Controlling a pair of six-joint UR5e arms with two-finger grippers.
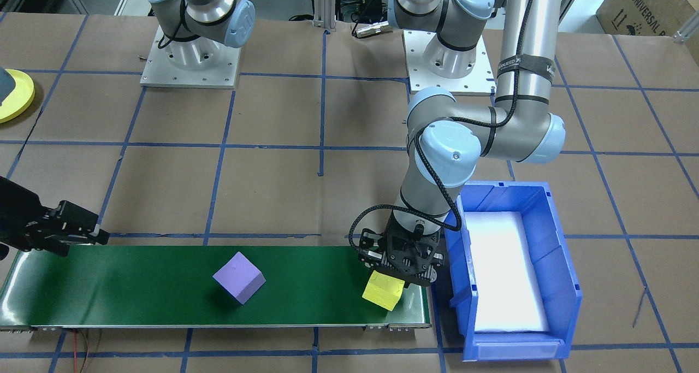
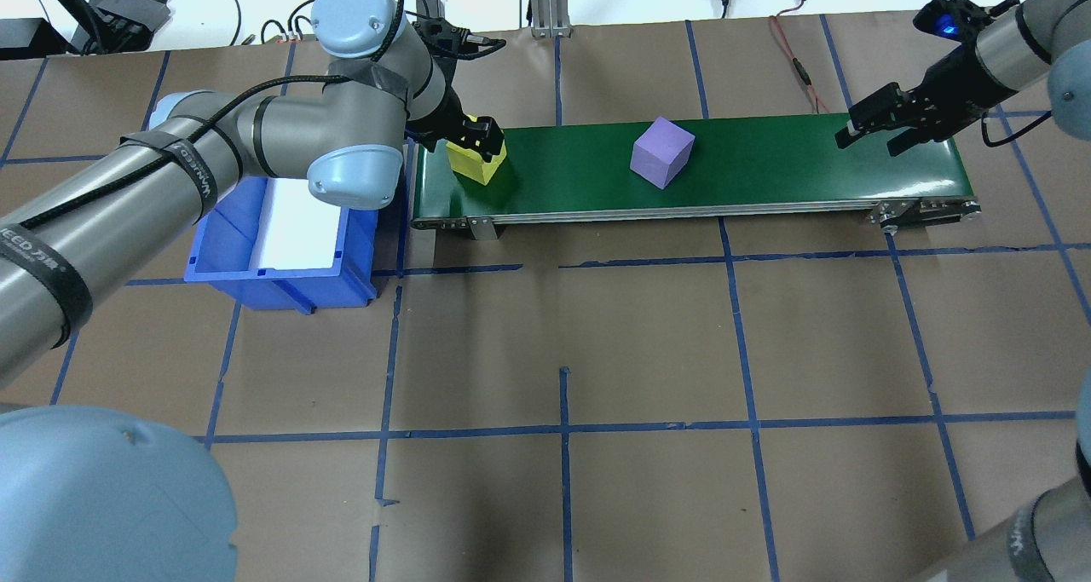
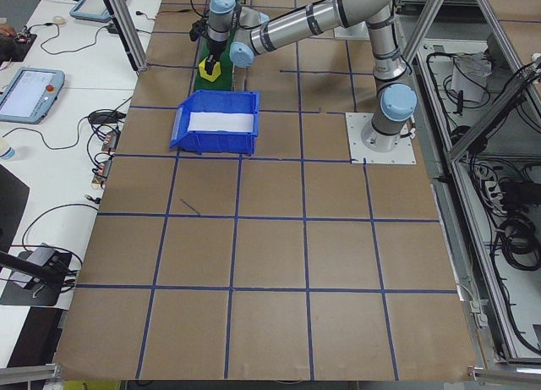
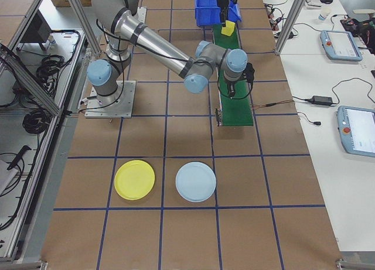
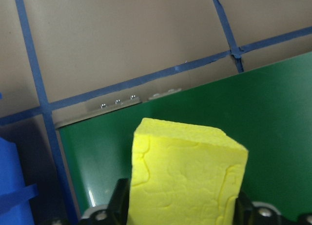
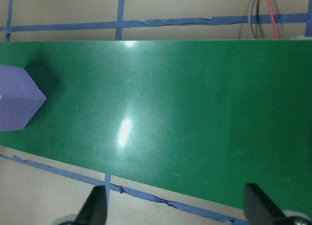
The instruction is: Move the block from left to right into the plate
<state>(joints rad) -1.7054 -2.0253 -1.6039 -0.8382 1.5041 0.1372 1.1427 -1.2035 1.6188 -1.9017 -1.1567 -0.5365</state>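
The green conveyor belt [image 2: 767, 169] carries a purple block [image 2: 662, 152] at mid-length, and my left claw [image 1: 401, 272] is open at the yellow block [image 1: 384, 291] at the belt's end just beside the blue bin [image 1: 562, 285]; the yellow plate [image 4: 135, 180] lies well apart, beyond the belt's other end. My right claw [image 2: 886, 126] hangs released over that far end. Risks, as I judge them: the soft block, with the claw now open, may twist, and a tilted landing could roll it out of reach.
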